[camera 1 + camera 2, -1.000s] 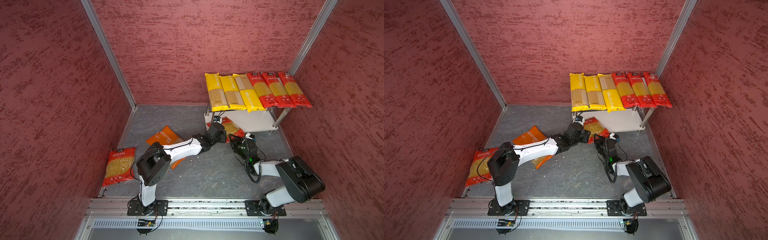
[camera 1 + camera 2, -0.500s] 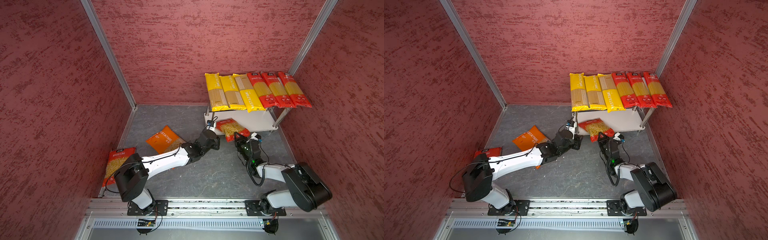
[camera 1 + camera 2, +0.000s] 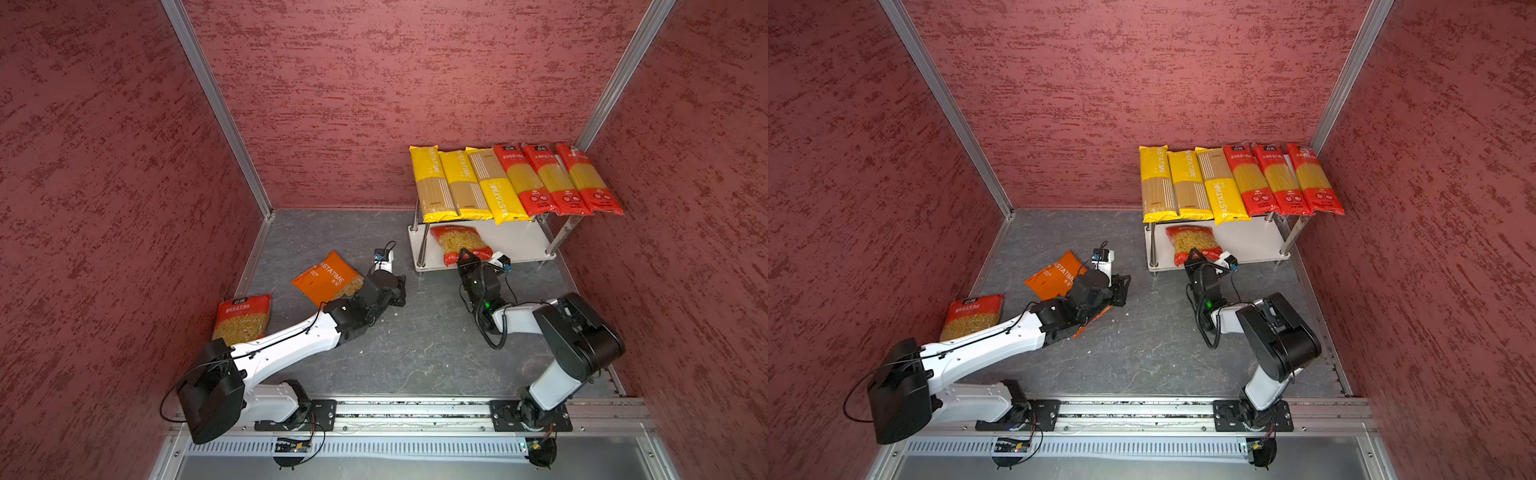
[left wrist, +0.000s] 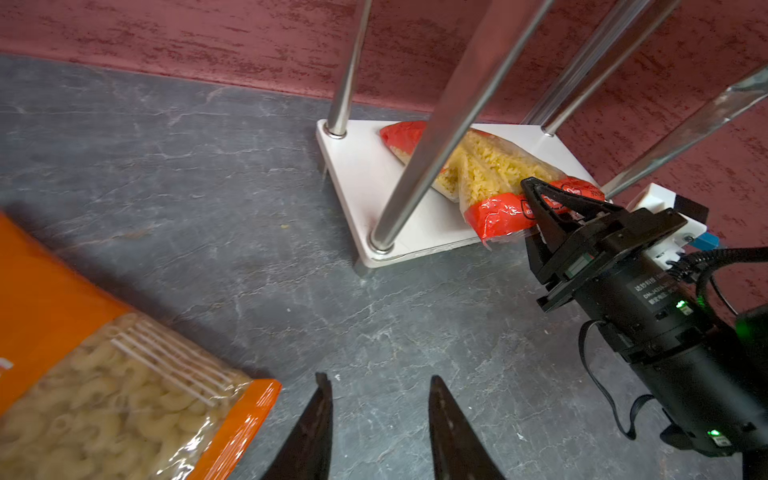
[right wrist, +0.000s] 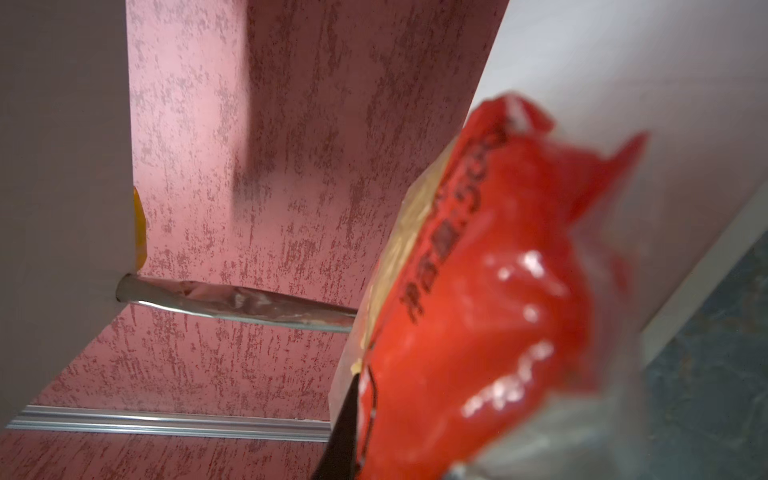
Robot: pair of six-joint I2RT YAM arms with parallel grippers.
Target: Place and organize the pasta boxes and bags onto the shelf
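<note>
On grey tabletop (image 3: 415, 332), right claw (image 3: 465, 255) is pinching a red bag (image 3: 459, 243) to seat it low in the shelf (image 3: 519, 245); left claw (image 4: 378, 378) is hovering spread.

Both top views look down from high in front; wrist cameras sit low, close, sharing the shelf (image 4: 365, 174).
</note>
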